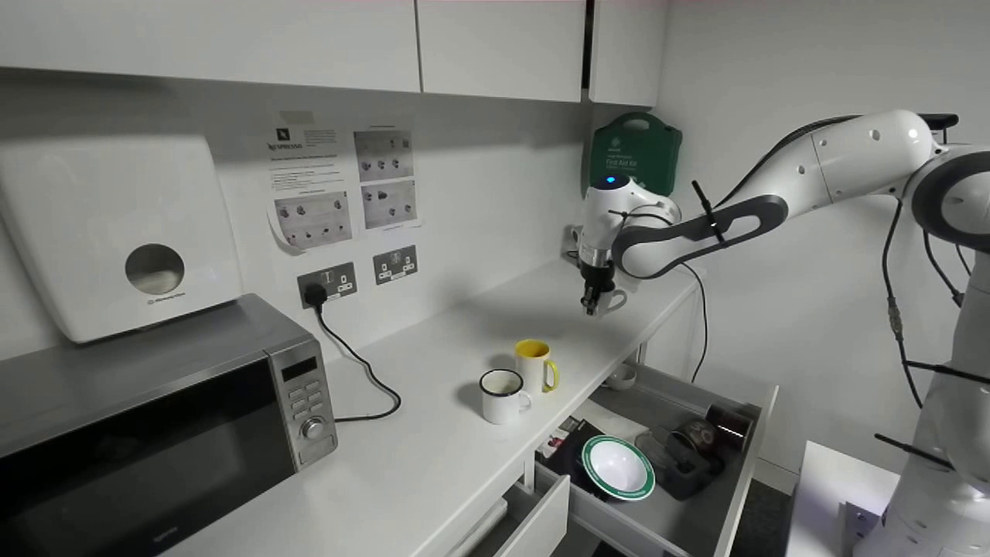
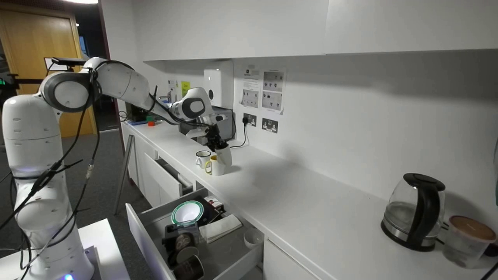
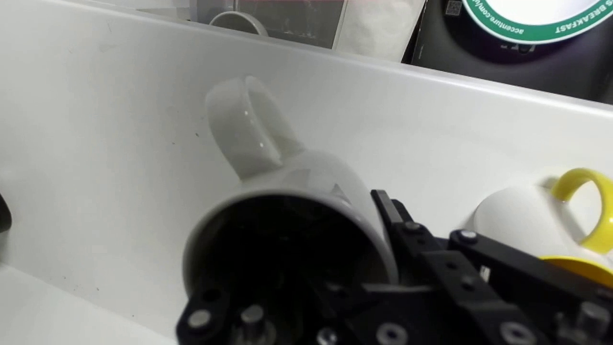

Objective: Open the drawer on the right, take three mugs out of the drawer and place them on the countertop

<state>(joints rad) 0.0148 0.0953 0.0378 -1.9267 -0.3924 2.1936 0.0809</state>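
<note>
My gripper [image 3: 368, 239] is shut on the wall of a pale mug [image 3: 316, 172], one finger [image 3: 397, 215] outside it and the other hidden in its dark mouth. In an exterior view this pale mug [image 2: 224, 155] hangs tilted, seemingly above the countertop [image 2: 295, 202]. A white mug with a yellow inside and handle [image 1: 531, 370] and a white mug with a dark rim [image 1: 501, 398] stand upright side by side on the countertop. Below the front edge, the drawer [image 1: 750, 480] is pulled open in both exterior views.
Inside the drawer lie a green-rimmed bowl [image 1: 619, 468], dark mugs [image 2: 188, 268] and a small white cup [image 2: 253, 238]. A narrower drawer [image 1: 541, 518] also stands open. A microwave [image 1: 162, 433], kettle [image 2: 414, 212] and lidded container [image 2: 469, 241] occupy the countertop, with wall cupboards above.
</note>
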